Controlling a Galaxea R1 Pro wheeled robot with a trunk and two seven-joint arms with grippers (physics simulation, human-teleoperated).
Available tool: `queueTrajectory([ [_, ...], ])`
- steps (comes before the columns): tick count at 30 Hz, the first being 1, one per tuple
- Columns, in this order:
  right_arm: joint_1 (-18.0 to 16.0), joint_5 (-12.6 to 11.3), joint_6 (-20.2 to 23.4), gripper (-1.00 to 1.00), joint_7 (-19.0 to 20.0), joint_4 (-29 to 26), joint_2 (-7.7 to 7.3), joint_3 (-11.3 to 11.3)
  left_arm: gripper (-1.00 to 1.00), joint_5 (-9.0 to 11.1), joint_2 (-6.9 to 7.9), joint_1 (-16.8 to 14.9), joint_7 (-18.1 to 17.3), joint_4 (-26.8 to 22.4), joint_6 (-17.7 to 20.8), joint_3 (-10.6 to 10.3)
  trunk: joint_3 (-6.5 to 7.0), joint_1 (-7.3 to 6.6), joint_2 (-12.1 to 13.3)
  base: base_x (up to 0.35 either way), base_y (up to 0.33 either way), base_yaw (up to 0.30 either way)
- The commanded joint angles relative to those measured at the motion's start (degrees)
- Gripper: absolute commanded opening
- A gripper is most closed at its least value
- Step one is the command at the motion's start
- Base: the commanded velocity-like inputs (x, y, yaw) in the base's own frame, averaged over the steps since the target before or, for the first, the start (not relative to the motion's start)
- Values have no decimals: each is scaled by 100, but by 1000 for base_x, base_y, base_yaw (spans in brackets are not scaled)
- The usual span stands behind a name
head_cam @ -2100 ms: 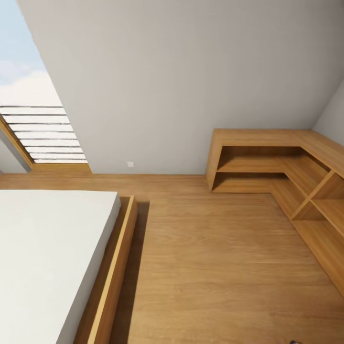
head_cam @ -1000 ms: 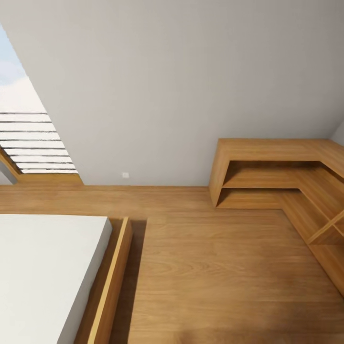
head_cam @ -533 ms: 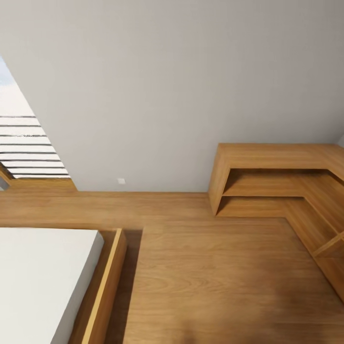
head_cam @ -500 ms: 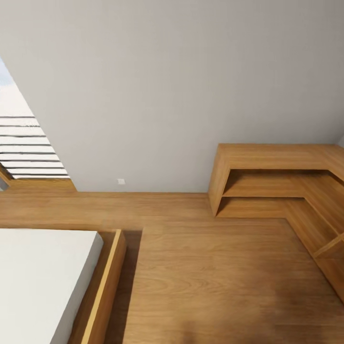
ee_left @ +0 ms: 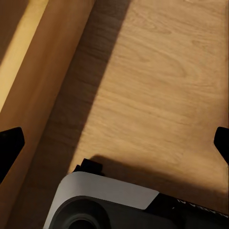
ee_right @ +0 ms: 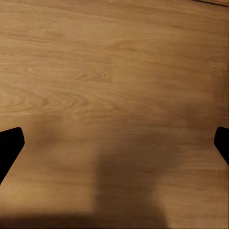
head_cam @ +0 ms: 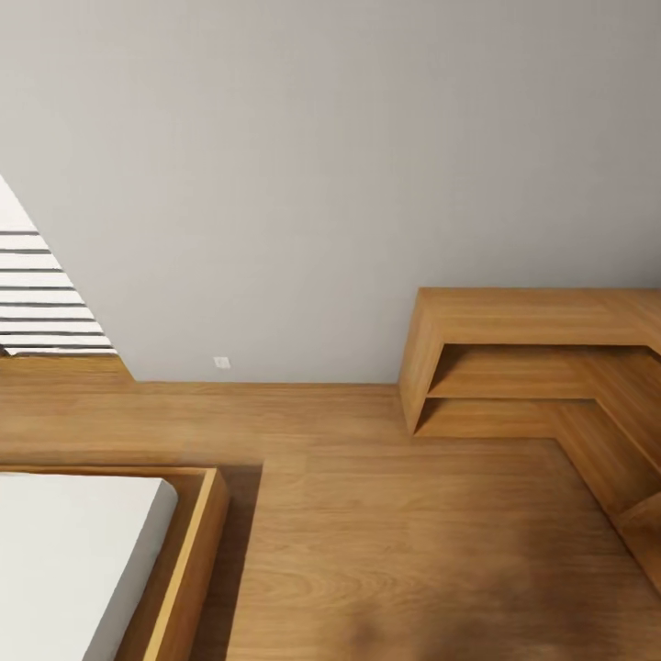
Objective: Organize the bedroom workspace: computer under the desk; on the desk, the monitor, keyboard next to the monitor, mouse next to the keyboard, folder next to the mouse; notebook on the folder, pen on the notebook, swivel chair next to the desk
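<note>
Head view: a plain grey wall [head_cam: 330,165] fills the upper half, meeting a warm oak-plank floor [head_cam: 367,532] along a thin wooden skirting. At the wall's foot sits a small white socket plate [head_cam: 221,363]. At the left edge, a window with white horizontal slats [head_cam: 41,298] runs down to a wooden sill. In the lower left corner lies a low bed with a white mattress [head_cam: 64,551] set inside a light wooden frame [head_cam: 188,560]; the frame throws a dark shadow onto the floor beside it. On the right stands an L-shaped open shelf unit of light wood [head_cam: 542,367], its short run against the wall and its long run turning toward the camera along the right edge. None of the task's things — computer, monitor, keyboard, mouse, folder, chair or the black-topped counter — lies within these pictures.

Left wrist view: the left end effector [ee_left: 114,143] hangs over the plank floor, its two black fingertips [ee_left: 9,145] at opposite edges of the picture, spread wide with nothing between them. Part of the robot's own grey-and-black rounded body [ee_left: 109,202] sits below it. The wooden side of the bed frame crosses one corner, a shadow band beside it.

Right wrist view: the right end effector [ee_right: 114,143] is also spread wide and empty — black fingertips [ee_right: 9,143] at either edge, floorboards and a soft shadow beneath.
</note>
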Motion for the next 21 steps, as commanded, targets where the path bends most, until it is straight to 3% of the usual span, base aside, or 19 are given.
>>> queueTrajectory([
  [1, -5, -21, -13, 100, -33, 13, 3, 49, 100, -43, -3, -2, -23, -3, -11, 51, -5, 3, -2, 325, -46, 0],
  [10, -5, -17, -15, 100, -29, 7, -6, 45, 100, -41, 5, -2, -30, -3, 49, 51, -5, 3, -2, 330, -15, -41],
  [15, -5, -17, -14, 100, -27, 6, -15, 42, 100, -42, 9, -2, -44, -3, 82, 50, -5, 3, -2, 282, -2, -195],
  [21, -5, -20, -14, 100, -29, 6, -22, 38, 100, -41, 49, -2, -51, -3, 90, 50, -5, 3, -2, 87, 0, -245],
])
